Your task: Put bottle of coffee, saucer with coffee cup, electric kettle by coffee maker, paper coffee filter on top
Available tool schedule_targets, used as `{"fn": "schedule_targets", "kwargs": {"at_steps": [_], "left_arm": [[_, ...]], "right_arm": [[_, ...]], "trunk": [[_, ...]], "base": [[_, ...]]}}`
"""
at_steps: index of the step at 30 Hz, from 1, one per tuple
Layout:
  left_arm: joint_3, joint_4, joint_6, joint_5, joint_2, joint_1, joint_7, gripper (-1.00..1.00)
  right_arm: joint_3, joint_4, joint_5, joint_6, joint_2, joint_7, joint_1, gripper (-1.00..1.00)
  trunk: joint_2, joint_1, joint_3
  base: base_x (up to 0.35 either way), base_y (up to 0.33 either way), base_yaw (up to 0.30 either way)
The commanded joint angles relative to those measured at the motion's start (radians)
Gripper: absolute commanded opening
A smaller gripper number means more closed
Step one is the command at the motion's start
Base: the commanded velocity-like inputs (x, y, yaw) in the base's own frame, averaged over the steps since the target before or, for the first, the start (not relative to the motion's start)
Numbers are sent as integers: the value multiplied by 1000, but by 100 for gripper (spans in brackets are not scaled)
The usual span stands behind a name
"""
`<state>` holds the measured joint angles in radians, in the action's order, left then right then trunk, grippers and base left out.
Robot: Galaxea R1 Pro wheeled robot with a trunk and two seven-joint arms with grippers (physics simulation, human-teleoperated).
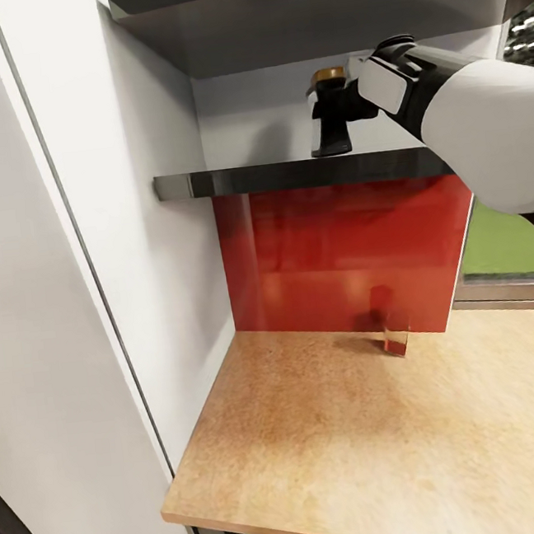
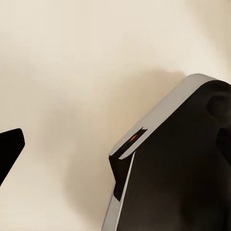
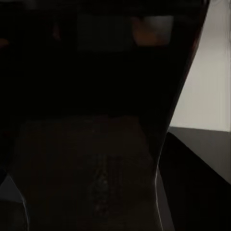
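Jaws of right gripper (image 1: 341, 113) at upright bottle of coffee (image 1: 331, 114) near shelf (image 1: 290, 175) front edge; grip unclear.

open countertop (image 1: 338, 450), shelf (image 1: 290, 176) overhanging, wall (image 1: 130, 233) left

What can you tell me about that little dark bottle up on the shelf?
The bottle of coffee is small and near-black, with a flared base and a gold-yellow cap. It stands upright on the dark kitchen shelf, against the white wall. The right gripper is at its upper part, just below the cap; whether the jaws have closed on it cannot be told. Close up, it looks dark and glossy.
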<state>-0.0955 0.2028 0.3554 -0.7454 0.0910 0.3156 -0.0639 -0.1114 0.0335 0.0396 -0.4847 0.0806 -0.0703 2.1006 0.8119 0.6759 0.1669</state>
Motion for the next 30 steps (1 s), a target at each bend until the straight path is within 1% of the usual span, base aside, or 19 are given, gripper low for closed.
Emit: {"fn": "schedule_targets", "kwargs": {"at_steps": [1, 6, 15, 17, 18, 20, 21, 30], "left_arm": [[-7, 2, -1, -3, 0, 0, -7, 100], [-8, 3, -1, -2, -1, 0, -7, 100], [-8, 5, -1, -3, -2, 0, -7, 100], [-8, 4, -1, -3, -2, 0, -7, 100], [-8, 6, -1, -3, -2, 0, -7, 100], [-8, 6, -1, -3, -2, 0, -7, 100], [-8, 6, -1, -3, -2, 0, -7, 100], [-8, 6, -1, -2, -2, 0, -7, 100]], "right_arm": [[-8, 2, 1, 4, -4, -7, 1, -100], [-8, 2, 2, 13, -10, -5, 1, -100], [-8, 2, 4, 12, -11, 1, -3, -100], [-8, 2, 21, 12, -10, 1, -4, -100], [-8, 2, 51, 12, -5, 1, -4, -100], [-8, 2, 54, 9, -3, 1, -4, -100], [-8, 2, 66, 7, -3, 1, -4, -100], [-8, 2, 71, 5, -1, 1, -5, -100]], "trunk": [[1, 0, 1], [1, 0, 1], [1, 0, 1], [1, 0, 1], [1, 0, 0], [1, 0, -3], [1, 0, -5], [1, 0, -19]], "base": [[0, 0, 0], [0, 0, 0], [0, 0, 0], [0, 0, 0], [0, 0, 0], [0, 0, 0], [0, 0, 0], [0, 0, 0]]}}
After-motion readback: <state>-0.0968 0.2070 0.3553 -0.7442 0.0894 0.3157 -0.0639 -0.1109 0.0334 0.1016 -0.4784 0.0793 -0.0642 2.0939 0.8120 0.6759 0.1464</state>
